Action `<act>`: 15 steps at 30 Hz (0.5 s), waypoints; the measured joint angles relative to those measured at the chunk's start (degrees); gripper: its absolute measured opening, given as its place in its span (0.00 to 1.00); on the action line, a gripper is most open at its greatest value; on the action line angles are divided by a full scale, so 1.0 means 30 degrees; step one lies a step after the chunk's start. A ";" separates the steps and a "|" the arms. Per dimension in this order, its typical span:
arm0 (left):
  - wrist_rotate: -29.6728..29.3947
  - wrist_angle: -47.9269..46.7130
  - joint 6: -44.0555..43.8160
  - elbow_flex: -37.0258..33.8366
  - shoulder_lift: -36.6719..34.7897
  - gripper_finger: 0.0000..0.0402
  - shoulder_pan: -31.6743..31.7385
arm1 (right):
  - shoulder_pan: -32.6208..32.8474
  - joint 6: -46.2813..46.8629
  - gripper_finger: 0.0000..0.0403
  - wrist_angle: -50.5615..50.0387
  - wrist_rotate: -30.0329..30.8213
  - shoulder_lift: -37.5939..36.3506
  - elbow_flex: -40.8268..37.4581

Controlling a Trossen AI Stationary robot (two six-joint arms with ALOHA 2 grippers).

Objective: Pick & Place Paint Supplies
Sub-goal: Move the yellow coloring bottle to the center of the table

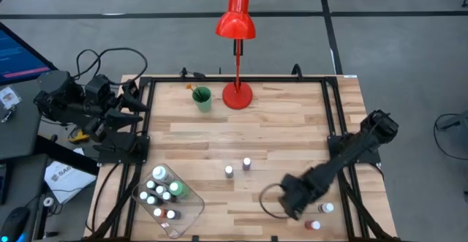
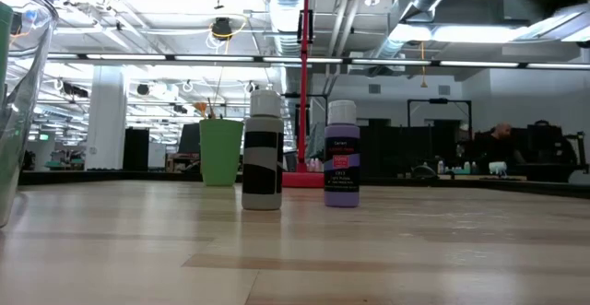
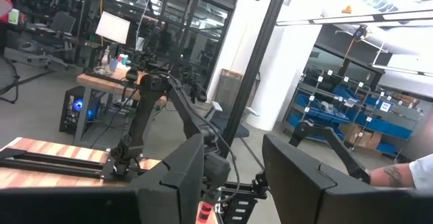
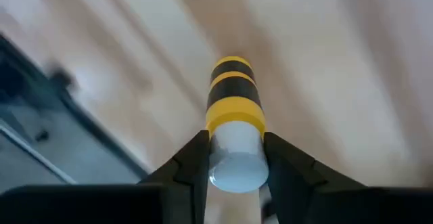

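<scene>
Right gripper: near the table's front right edge, clamped on a yellow-and-black bottle.
Left gripper: off the left edge, fingers apart.
Open room: bare centre.
Low and high views: striped bottle, purple bottle upright.

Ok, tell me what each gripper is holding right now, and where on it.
The right gripper holds a yellow-and-black paint bottle, its fingers clamped on either side of the white cap. The left gripper, parked off the table's left edge, is open and holds nothing.
</scene>
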 joint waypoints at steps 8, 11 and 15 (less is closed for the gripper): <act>-0.0084 0.0000 0.0000 0.0000 0.0000 0.35 0.0002 | -0.4763 -0.4148 0.27 0.1293 0.1459 0.0022 0.0776; -0.0084 0.0000 0.0000 0.0000 0.0000 0.35 0.0001 | -0.6061 -0.5593 0.27 0.1878 0.1410 0.0780 0.1577; -0.0077 -0.0004 0.0022 0.0000 0.0000 0.35 0.0004 | -0.7041 -0.8400 0.27 0.1360 0.1325 0.2933 0.4777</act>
